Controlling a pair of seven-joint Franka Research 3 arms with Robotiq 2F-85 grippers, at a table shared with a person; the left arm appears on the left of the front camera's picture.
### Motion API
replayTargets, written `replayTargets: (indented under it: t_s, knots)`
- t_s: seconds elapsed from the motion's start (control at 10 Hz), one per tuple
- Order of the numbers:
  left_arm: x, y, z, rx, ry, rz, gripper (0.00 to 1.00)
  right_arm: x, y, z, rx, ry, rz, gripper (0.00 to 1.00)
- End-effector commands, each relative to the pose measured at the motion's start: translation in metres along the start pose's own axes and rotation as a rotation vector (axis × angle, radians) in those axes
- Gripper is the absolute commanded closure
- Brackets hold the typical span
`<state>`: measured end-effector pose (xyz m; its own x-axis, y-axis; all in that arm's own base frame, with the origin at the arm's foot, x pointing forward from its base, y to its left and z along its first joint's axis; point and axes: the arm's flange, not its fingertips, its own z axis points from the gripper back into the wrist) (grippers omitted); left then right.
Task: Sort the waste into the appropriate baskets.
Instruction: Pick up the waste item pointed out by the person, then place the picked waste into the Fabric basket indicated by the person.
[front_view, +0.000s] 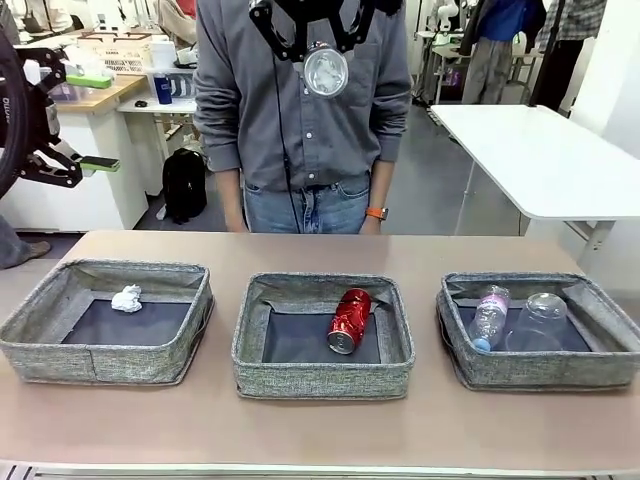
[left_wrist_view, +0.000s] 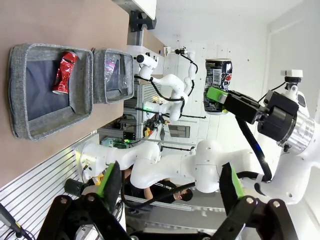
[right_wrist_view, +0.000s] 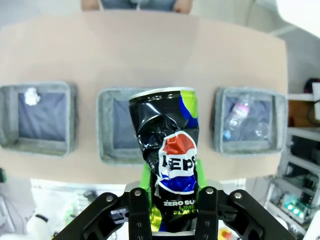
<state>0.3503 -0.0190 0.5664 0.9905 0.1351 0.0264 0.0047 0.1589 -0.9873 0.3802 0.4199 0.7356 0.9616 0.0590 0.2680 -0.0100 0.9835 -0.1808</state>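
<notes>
Here the right gripper (right_wrist_view: 170, 210) hangs high above the counter (front_view: 320, 420), its fingers (right_wrist_view: 140, 212) pinching a dented dark printed can (right_wrist_view: 167, 160) by the lower body, so that the can lies roughly level between them with its silver rim toward the person across the counter. In the front view this can (front_view: 325, 70) appears end-on at the top of the frame, in front of the person's grey shirt (front_view: 300, 110). The left gripper (left_wrist_view: 170, 190) is raised off to the side, its green-padded fingers (left_wrist_view: 111, 185) spread wide with nothing between them. Three grey woven baskets sit in a row on the counter. The left basket (front_view: 40, 345) holds a crumpled white paper ball (front_view: 127, 298); the middle basket (front_view: 320, 378) holds a red can (front_view: 349, 320) lying on its side; the right basket (front_view: 545, 372) holds a clear water bottle (front_view: 489, 316) beside a clear plastic cup (front_view: 540, 320).
</notes>
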Motion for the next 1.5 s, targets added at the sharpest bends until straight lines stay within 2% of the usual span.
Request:
replayTargets:
  t_s: [0.0,1.4]
  knots:
    - [-0.0019,-0.0026,-0.0008,-0.017,-0.009,0.004,0.00,-0.0024,-0.0023,-0.0033,0.010,0.005,0.009,0.64]
    - [-0.0019,-0.0026,-0.0008,-0.017,-0.009,0.004,0.00,-0.0024,-0.0023,-0.0033,0.010,0.005,0.009,0.64]
